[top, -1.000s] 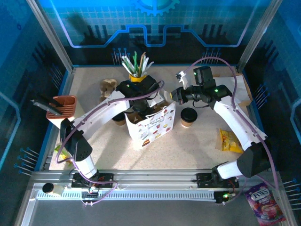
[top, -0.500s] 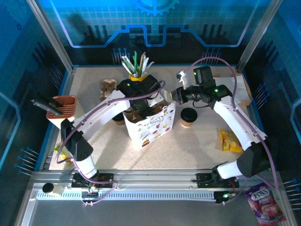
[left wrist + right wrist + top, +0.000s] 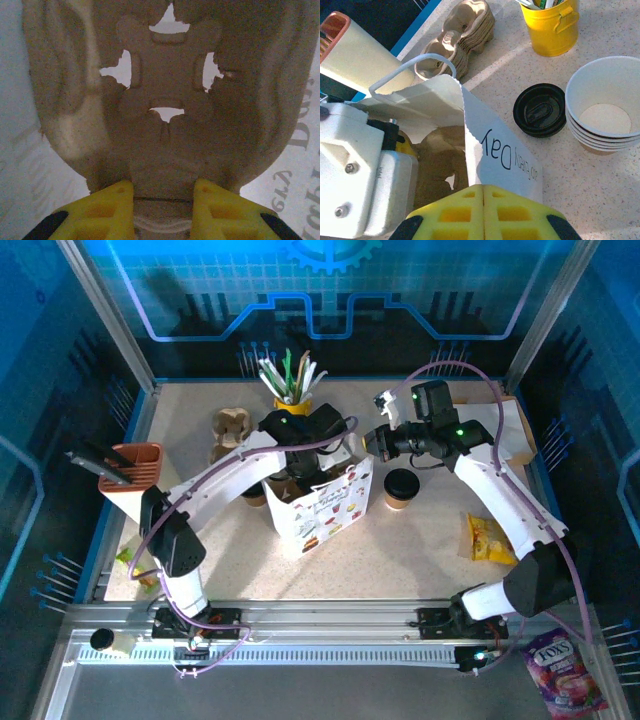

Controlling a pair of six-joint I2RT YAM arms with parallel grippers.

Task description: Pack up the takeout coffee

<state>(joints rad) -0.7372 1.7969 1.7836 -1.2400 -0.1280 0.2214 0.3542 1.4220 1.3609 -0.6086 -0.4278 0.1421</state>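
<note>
Brown pulp cup carrier is inside the white paper bag. The left gripper is clenched on its edge, which lies between the two yellow fingers. The right gripper is pressed fully together on the far right rim of the bag. Both coffees are outside the bag, on the table. One lidded coffee cup stands just right of the bag. The other lidded cup stands just left of the bag.
</note>
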